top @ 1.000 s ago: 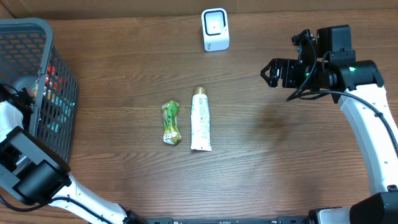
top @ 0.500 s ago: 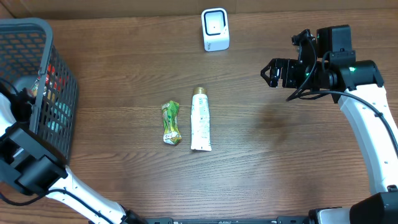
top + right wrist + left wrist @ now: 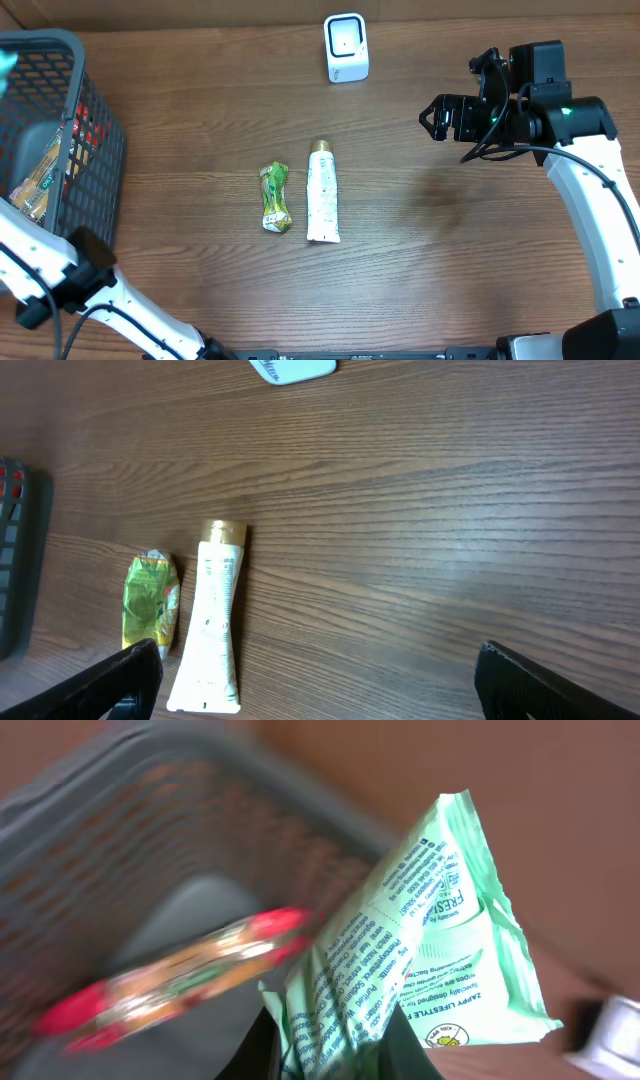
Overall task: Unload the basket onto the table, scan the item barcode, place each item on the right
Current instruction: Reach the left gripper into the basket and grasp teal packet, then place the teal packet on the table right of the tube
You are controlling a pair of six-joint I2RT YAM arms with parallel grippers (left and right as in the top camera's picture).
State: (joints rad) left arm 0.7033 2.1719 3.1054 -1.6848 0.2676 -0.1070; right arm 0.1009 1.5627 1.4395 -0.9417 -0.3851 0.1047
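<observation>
The pale green soft plastic pack [image 3: 420, 950] with printed text hangs above the dark grey mesh basket [image 3: 60, 45] at the table's left edge, pinched at its lower end by the left gripper [image 3: 330, 1055], whose jaws are closed tight on the film. We think so narrow a hold on slack film could let the pack slide out or flop over on the way. We see no barcode on the face turned to the wrist camera, so it may reach the small white scanner box [image 3: 346, 47] wrong side forward. A low carry could clip the basket rim or brush the crumpled green pouch [image 3: 274, 197] and the white gold-capped tube [image 3: 322, 192] in mid-table. The right gripper [image 3: 432, 118] hovers wide open and empty, well apart.
</observation>
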